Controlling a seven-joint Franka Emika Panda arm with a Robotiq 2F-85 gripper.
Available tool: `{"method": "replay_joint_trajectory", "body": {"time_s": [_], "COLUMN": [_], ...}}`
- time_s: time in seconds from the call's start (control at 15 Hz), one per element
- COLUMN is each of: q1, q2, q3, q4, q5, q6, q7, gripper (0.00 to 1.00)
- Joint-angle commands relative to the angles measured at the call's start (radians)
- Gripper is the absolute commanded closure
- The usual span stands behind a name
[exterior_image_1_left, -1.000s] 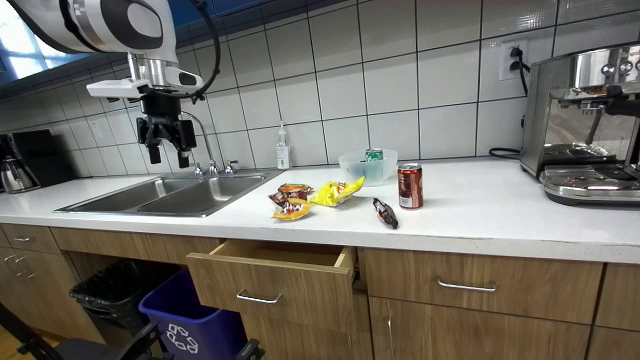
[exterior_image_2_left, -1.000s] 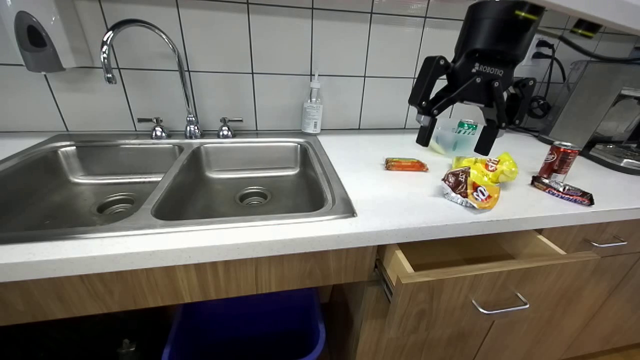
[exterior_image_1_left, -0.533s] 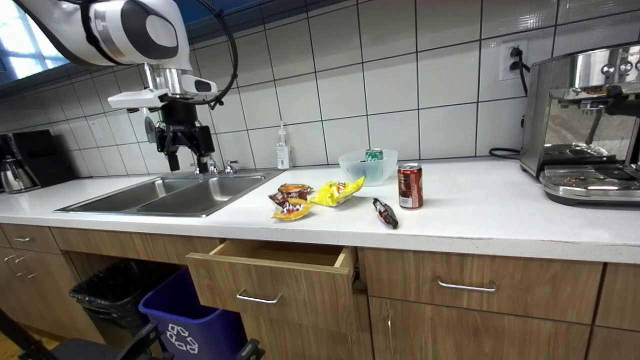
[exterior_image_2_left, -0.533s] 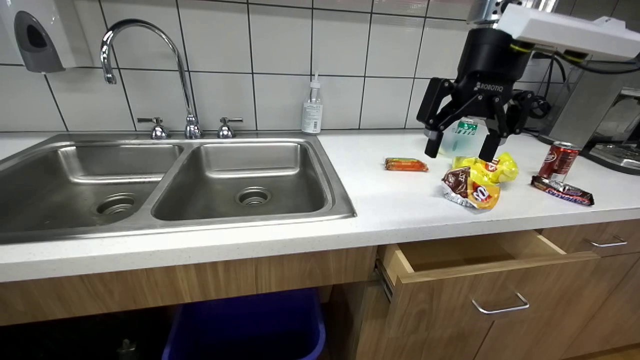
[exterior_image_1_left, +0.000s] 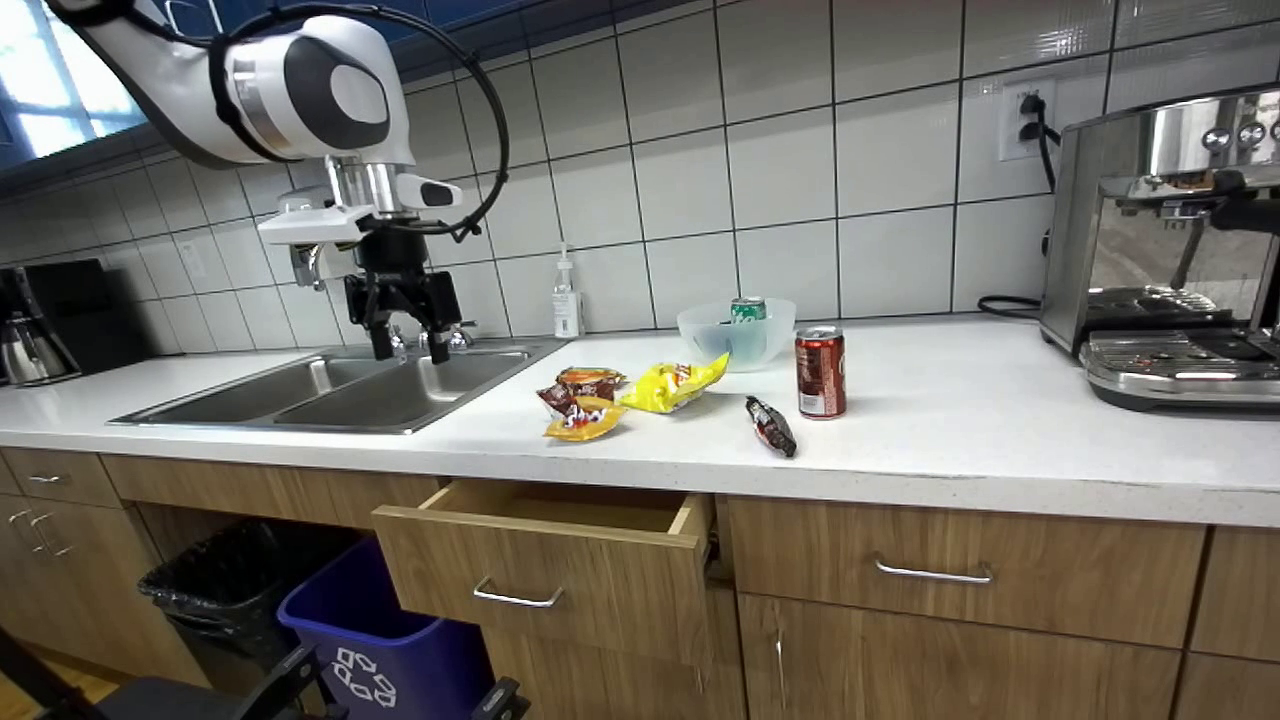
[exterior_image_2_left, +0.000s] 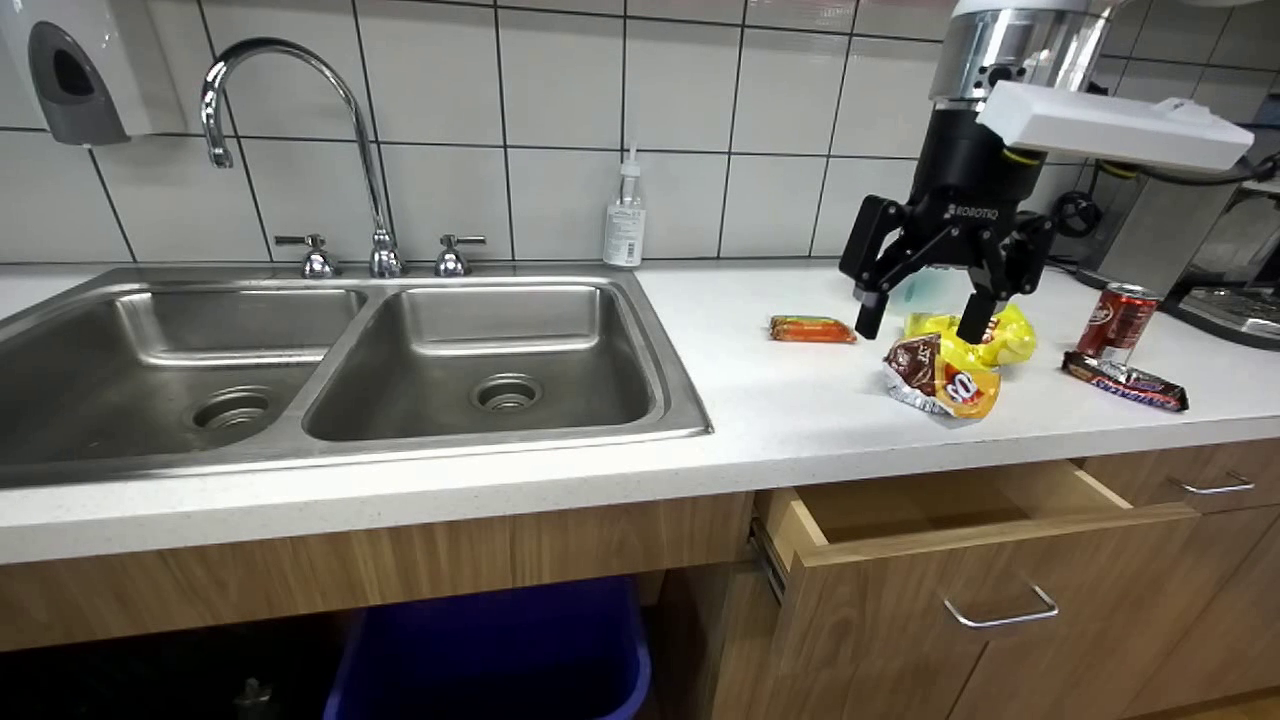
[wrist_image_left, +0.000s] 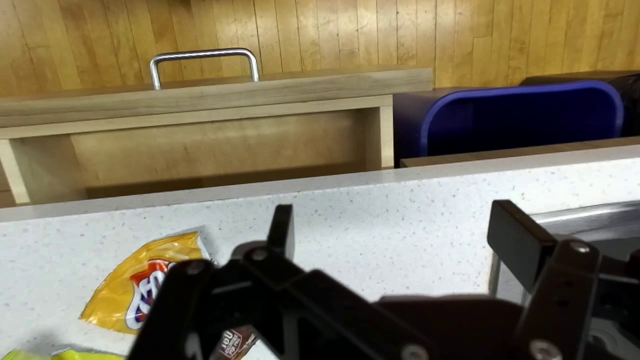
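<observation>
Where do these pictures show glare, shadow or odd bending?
In an exterior view, the bright patch at upper left is washed out; in an exterior view, the red can seems to lean, probably lens stretch; in the wrist view, the wooden floor has pale glare, the drawer is partly shadowed inside, and the jaws look nearly black.

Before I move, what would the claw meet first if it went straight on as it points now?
The claw would most likely meet the white countertop, between the golden packet and the sink, though unclear depth makes the exact spot uncertain.
</observation>
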Motion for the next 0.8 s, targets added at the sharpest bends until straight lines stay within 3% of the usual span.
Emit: {"method": "replay_joint_trajectory", "body": {"time_s": [0.0,0.73], "q1": [-0.022,-0.036], "q2": [0.035,0.103], "q3": [-0.006,-0.041], "q4": [0.027,0.016], "q5": [-0.035,-0.049], "q6": [0.010,0.049], "q7": [-0.015,-0.021], "gripper": [0.00,0.00]}}
